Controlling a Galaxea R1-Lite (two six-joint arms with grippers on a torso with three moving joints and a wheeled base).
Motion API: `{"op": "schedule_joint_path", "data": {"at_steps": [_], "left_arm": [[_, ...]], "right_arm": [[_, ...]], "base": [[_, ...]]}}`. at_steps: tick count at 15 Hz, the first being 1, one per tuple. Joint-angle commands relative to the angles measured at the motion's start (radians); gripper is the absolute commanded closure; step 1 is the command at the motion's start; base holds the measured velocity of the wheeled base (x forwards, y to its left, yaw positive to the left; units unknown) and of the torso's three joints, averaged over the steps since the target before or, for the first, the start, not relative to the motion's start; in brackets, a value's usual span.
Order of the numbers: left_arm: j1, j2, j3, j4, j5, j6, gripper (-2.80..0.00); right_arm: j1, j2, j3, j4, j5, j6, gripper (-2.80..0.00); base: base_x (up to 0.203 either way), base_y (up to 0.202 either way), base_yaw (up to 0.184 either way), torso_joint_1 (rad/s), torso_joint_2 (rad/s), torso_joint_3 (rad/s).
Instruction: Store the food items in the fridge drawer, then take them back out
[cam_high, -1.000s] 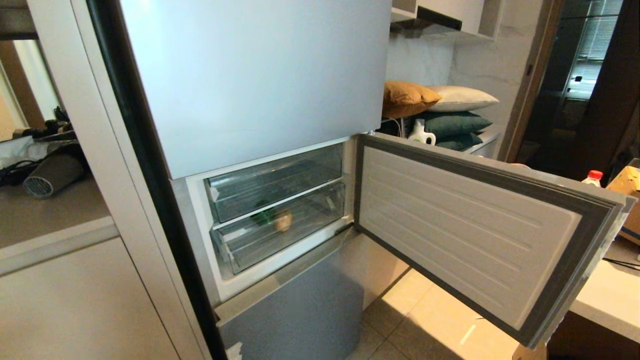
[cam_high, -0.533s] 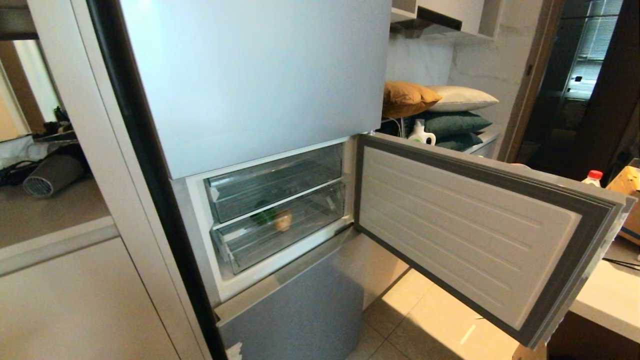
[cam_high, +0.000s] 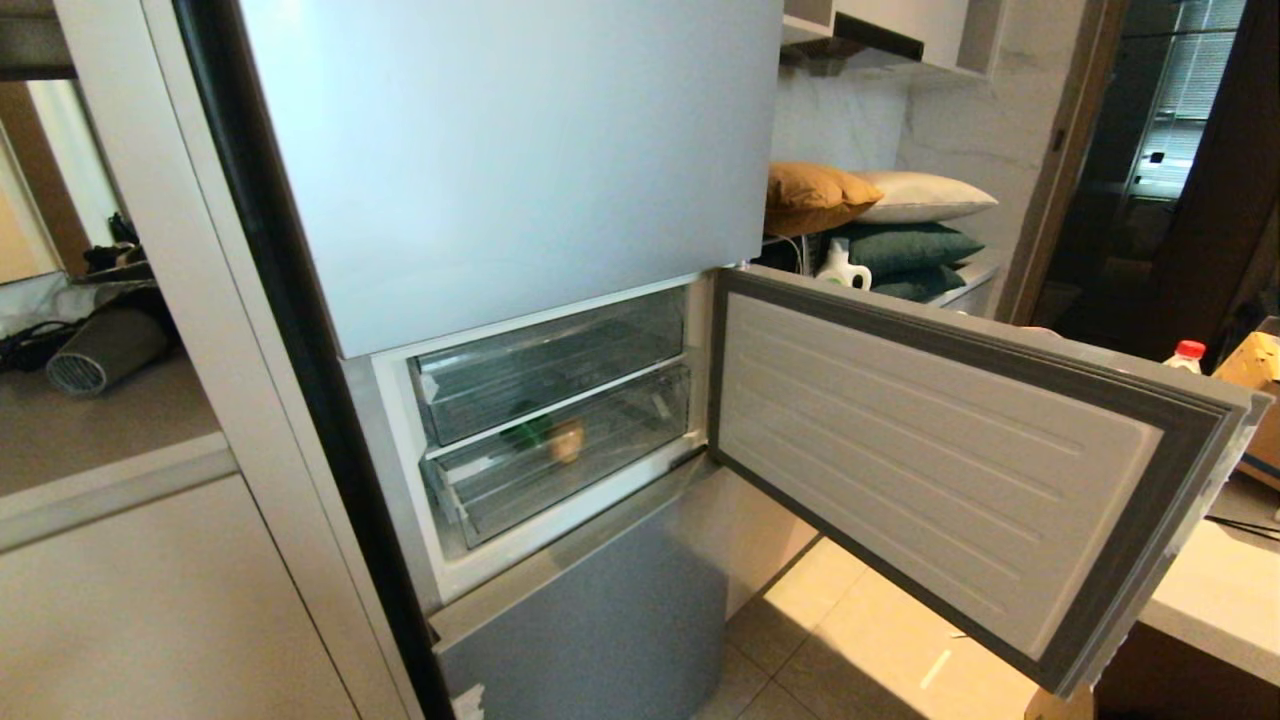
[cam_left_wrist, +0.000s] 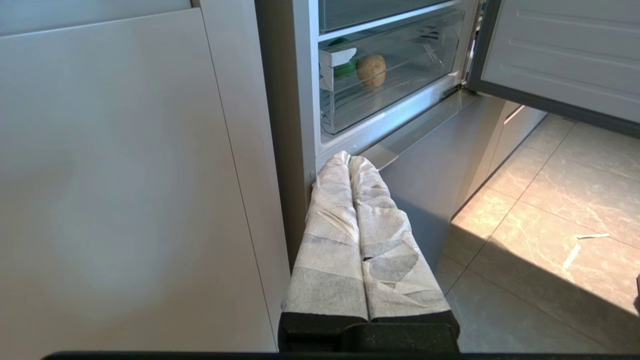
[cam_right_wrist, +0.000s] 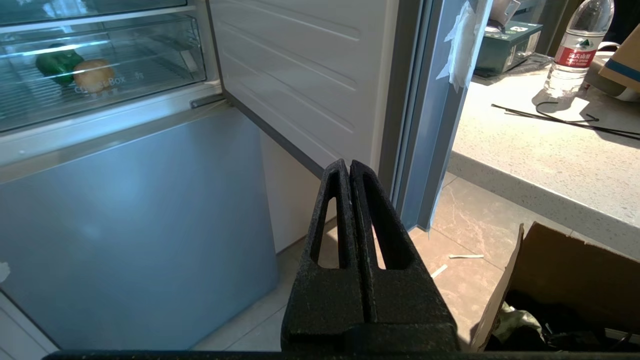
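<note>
The left tool (cam_left_wrist: 349, 159), closed and empty, hangs low before the fridge, below the drawer (cam_high: 560, 460). Inside the drawer, near its left end, the pepper (cam_high: 527, 430) and the bun (cam_high: 567, 440) sit touching. The right tool (cam_right_wrist: 349, 165), closed and empty, hangs below the open door (cam_high: 950, 450).

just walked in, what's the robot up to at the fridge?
Nothing is being handled. The round tan-brown bun and glossy dark-green bell pepper lie side by side in the lower clear-plastic fridge drawer, which is pushed in; the compartment door is wide open. The cloth-wrapped left gripper is shut and empty below the compartment. The black right gripper is shut and empty beside the door.
</note>
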Motion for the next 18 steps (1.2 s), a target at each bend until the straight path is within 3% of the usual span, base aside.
{"op": "schedule_joint_path", "data": {"at_steps": [1, 5, 13, 18], "left_arm": [[0.0, -0.003, 0.001, 0.003, 0.0, -0.001, 0.0], [0.0, -0.003, 0.001, 0.003, 0.0, -0.001, 0.0], [0.0, -0.003, 0.001, 0.003, 0.0, -0.001, 0.0], [0.0, -0.003, 0.001, 0.003, 0.0, -0.001, 0.0]], "right_arm": [[0.0, 0.001, 0.0, 0.0, 0.0, -0.001, 0.0], [0.0, 0.001, 0.0, 0.0, 0.0, 0.0, 0.0], [0.0, 0.0, 0.0, 0.0, 0.0, 0.001, 0.0], [0.0, 0.001, 0.0, 0.0, 0.0, 0.002, 0.0]], "base": [[0.0, 0.0, 0.0, 0.0, 0.0, 0.0], [0.0, -0.001, 0.027, 0.001, 0.0, 0.001], [0.001, -0.008, 0.159, 0.002, 0.0, 0.003], [-0.001, 0.0, 0.012, -0.013, 0.02, 0.019]]}}
